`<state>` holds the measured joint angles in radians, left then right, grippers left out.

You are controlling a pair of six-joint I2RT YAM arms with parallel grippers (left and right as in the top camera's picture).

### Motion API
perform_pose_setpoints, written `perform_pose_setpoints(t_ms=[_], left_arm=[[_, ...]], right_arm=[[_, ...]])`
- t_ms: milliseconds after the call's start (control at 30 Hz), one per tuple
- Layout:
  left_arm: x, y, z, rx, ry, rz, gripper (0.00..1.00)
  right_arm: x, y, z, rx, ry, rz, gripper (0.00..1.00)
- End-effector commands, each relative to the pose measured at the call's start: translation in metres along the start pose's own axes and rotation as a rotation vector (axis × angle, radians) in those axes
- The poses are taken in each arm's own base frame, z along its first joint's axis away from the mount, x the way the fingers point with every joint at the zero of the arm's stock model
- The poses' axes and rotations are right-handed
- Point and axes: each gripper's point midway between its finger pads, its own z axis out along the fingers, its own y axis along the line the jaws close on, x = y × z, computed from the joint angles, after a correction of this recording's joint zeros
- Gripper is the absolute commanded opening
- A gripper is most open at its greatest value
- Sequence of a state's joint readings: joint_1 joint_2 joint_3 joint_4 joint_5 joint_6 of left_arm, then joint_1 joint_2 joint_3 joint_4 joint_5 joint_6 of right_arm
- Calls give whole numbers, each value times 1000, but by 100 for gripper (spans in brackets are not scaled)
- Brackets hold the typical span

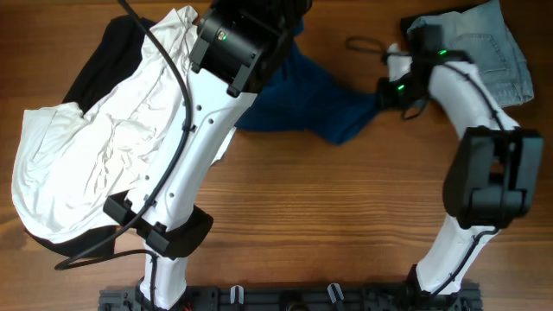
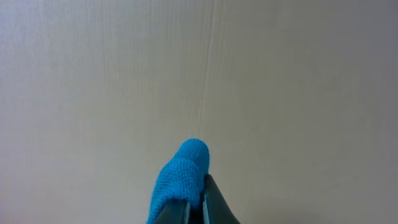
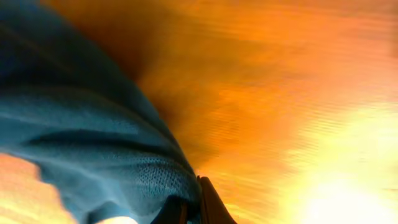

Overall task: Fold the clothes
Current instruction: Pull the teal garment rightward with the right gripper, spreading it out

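Overhead: blue T-shirt [image 1: 298, 99] hangs bunched over the far centre of the worktop [image 1: 346, 216], long axis running left to right. Its left end disappears under the left arm [image 1: 194, 138], whose wrist hides the tips. Its right end meets the right fingers [image 1: 382, 93]. White shirt [image 1: 95, 147] sprawls at the left over a dark garment [image 1: 99, 56]. Jeans [image 1: 488, 47] lie far right, apart.

Left wrist: left fingers [image 2: 198, 200] pressed together, pinching a small fold of blue fabric that pokes up past the tips. Only a pale blank surface shows behind.

Right wrist: right fingers pinching the blue cloth's edge. The bulk lies to the left of the tips, held up off the worktop.

Judgement: each arm holds one end, so drawing apart along that axis should spread the shirt.
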<state>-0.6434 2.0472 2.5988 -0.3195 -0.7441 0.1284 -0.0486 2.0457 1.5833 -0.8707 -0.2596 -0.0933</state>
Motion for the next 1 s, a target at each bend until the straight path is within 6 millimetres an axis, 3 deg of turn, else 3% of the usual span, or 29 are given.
perform_pose_setpoints(t_ms=[0,133,433,600,733,867,967], left_arm=[[-2,20,4,-40,16,-46,4],[15,36,12,-76,73,-63,4],[53,78,23,-175,203,-98,4],[53,93,28,-205,204,-89,4],[51,109,32,-236,199,-88,4],[50,117,34,-251,198,-86,4],[38,120,30,-248,172,-106,4]], right_arm=[[-47,-7,-73,65,-177,0,4],[-71,-10,-130,145,-270,-6,4],[-103,-30,-218,292,-446,42,4],[-115,-40,-269,317,-569,84,4],[-121,-45,-325,350,-697,95,4],[-117,-51,-370,384,-794,110,4],[-110,-51,-398,403,-851,117,4]])
